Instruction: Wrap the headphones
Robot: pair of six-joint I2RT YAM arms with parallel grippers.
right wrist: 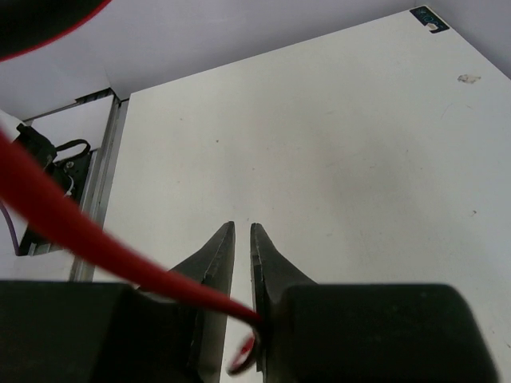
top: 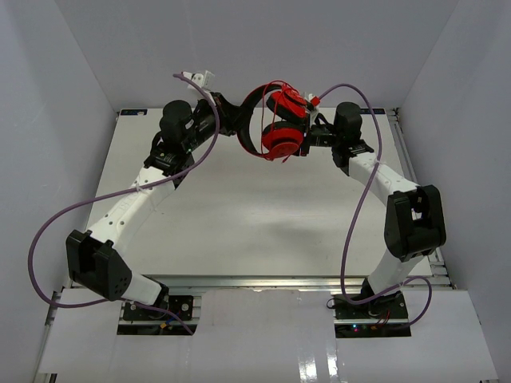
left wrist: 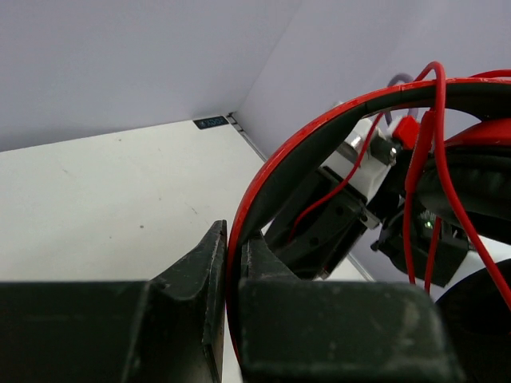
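The red headphones (top: 281, 132) hang in the air over the table's far edge, between my two grippers. My left gripper (top: 228, 120) is shut on the black and red headband (left wrist: 307, 148); its jaws (left wrist: 232, 237) pinch the band's thin edge. My right gripper (top: 310, 132) is right of the round red cup (top: 283, 142). In the right wrist view its jaws (right wrist: 241, 228) are almost closed on the thin red cord (right wrist: 72, 233), which crosses them near their base. Loops of cord (left wrist: 417, 171) run over the headband and the cups.
The white table (top: 239, 215) lies below, with grey walls close on three sides. Purple arm cables (top: 363, 183) arc beside both arms. A metal rail (right wrist: 104, 175) runs along the table's edge. The right arm's black wrist (left wrist: 335, 227) sits to the right of the ear cups.
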